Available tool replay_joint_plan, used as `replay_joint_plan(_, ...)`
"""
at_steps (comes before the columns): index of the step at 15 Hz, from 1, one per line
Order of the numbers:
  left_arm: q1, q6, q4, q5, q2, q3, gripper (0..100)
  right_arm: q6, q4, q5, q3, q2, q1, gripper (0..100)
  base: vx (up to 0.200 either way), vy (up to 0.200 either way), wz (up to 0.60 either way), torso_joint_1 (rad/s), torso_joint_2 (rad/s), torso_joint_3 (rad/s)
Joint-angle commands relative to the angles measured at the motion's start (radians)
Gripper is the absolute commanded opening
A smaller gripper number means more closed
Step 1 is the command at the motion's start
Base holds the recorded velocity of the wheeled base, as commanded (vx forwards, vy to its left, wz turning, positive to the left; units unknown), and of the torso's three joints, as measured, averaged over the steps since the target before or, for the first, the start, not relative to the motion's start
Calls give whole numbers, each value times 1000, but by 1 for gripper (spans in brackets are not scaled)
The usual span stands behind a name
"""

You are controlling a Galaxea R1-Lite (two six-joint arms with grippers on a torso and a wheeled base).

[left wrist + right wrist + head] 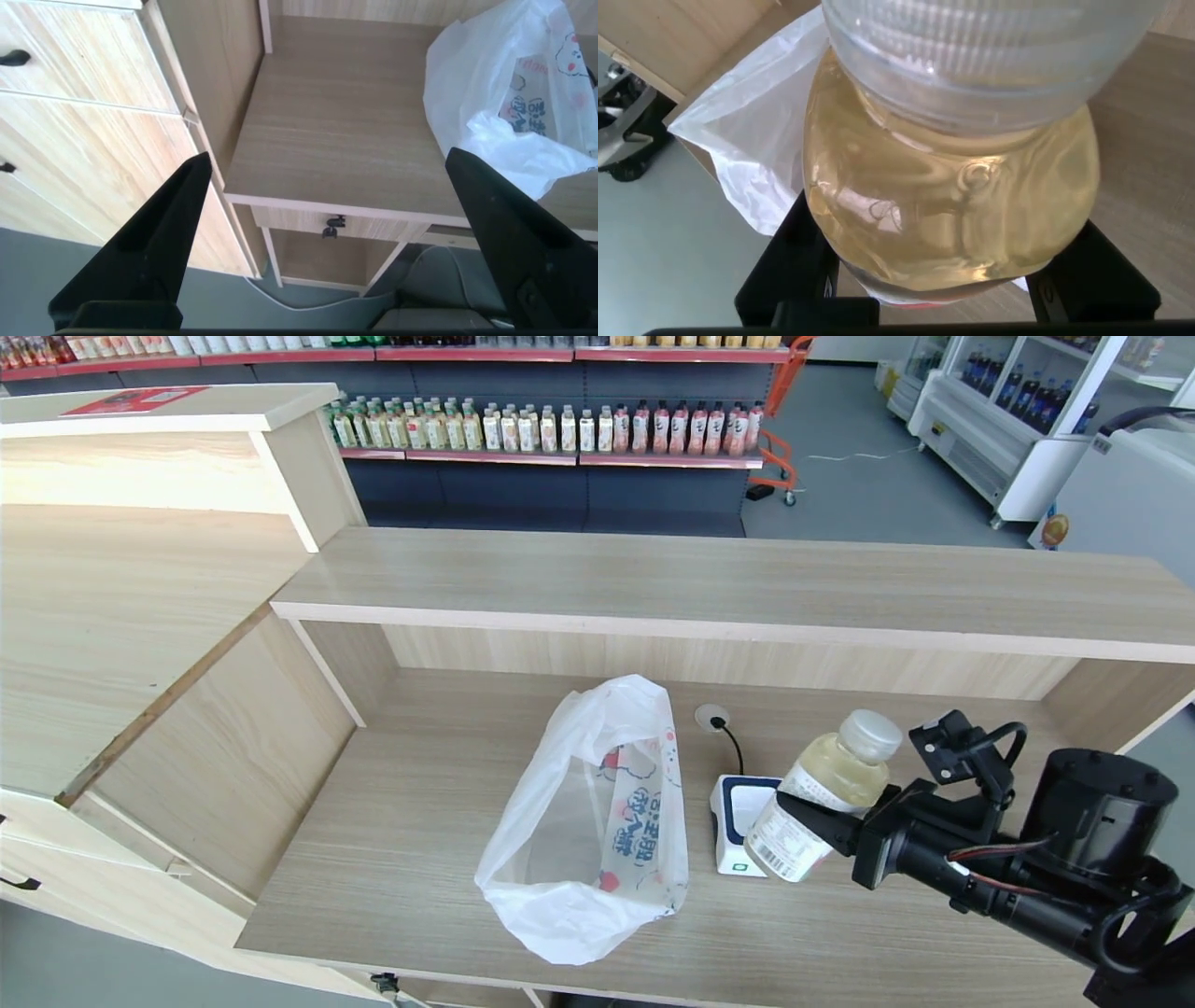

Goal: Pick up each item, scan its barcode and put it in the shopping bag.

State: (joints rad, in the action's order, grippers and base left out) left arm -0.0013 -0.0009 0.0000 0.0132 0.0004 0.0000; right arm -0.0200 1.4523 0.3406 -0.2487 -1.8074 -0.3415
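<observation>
step in hand: judged as the scan. The bottle (826, 793) of pale yellow drink is off the counter (420, 896) and held tilted, white cap up toward 1 o'clock, with its base at the barcode scanner (736, 821).
right gripper (810, 810): clamped across the bottle's lower body. The right wrist view shows dark fingers (785, 271) on either side of the bottle.
barcode: the printed stripes sit on the label near the base, turned toward 7 o'clock. I cannot tell whether they face the scanner window.
left to do: confirm the read, then carry the bottle to the shopping bag (583, 821).
bag: white plastic, mouth open and slumped, at 9 o'clock from the scanner and just beside it. I cannot tell whether anything lies inside.
left gripper (329, 157): fingers spread wide and holding nothing, hanging off the counter's front corner near the drawer fronts (84, 103).
edges: back wall and raised ledge (709, 579) at 12 o'clock, side panel (271, 747) at 9 o'clock, open counter lip at 6 o'clock.
room: judged as a short path toward 9 o'clock. The scanner cable (733, 742) runs to 12 o'clock, out of the way.
risk: the bag's limp rim may fold under the bottle.
</observation>
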Motion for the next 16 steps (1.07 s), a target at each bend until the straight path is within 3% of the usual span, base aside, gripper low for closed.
replay_joint_plan(1,0,-1,0,-1,0,0,100,-29,0,3,-11,-24,-5,0,-200,0,0,2,2,-2)
replay_joint_plan(5,0,-1,0,1,0,0,100,-75,0,1,-23,-55,-33,0,-200,0,0,6,6,4)
replay_joint_plan(14,0,-2,0,-1,0,0,100,-87,10,-37,-61,-108,-59,0,0,0,0,0,0,0)
replay_joint_plan(16,0,-4,0,-1,0,0,100,-95,10,-37,-89,-124,-62,0,0,200,0,5,0,5)
